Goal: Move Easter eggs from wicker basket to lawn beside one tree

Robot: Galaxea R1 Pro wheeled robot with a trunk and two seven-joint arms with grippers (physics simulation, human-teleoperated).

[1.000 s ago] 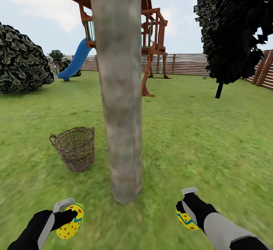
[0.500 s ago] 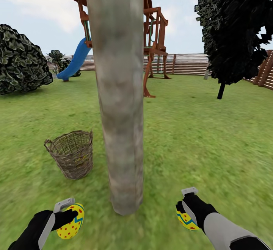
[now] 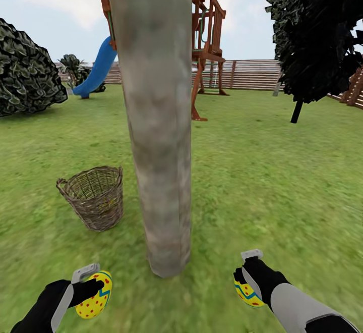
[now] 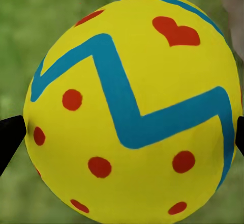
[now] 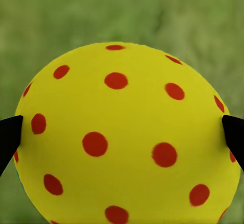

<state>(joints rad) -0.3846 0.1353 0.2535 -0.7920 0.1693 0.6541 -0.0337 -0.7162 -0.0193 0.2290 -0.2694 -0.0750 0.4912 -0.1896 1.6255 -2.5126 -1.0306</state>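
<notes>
In the head view my left gripper [image 3: 93,283] is shut on a yellow Easter egg [image 3: 94,295] with red dots and a blue zigzag, low at the left. My right gripper [image 3: 248,278] is shut on a second Easter egg [image 3: 245,291], low at the right. The left wrist view has its egg [image 4: 132,112] up close between black fingertips [image 4: 9,137]; the right wrist view has the dotted egg [image 5: 124,137] likewise. The pale mottled tree trunk [image 3: 156,121] rises straight ahead between the two arms. The wicker basket [image 3: 95,197] stands on the lawn [image 3: 262,181] left of the trunk; its inside is hard to make out.
A wooden play tower [image 3: 206,45] with a blue slide [image 3: 96,68] stands behind the trunk. A dark bush [image 3: 25,70] sits at the far left and a near-black columnar tree [image 3: 315,35] at the right. A slatted fence [image 3: 252,74] closes the back.
The whole view has shifted: trunk and basket appear larger and nearer, and the background has slid up. Both grippers still hold their eggs in the same spots of the picture.
</notes>
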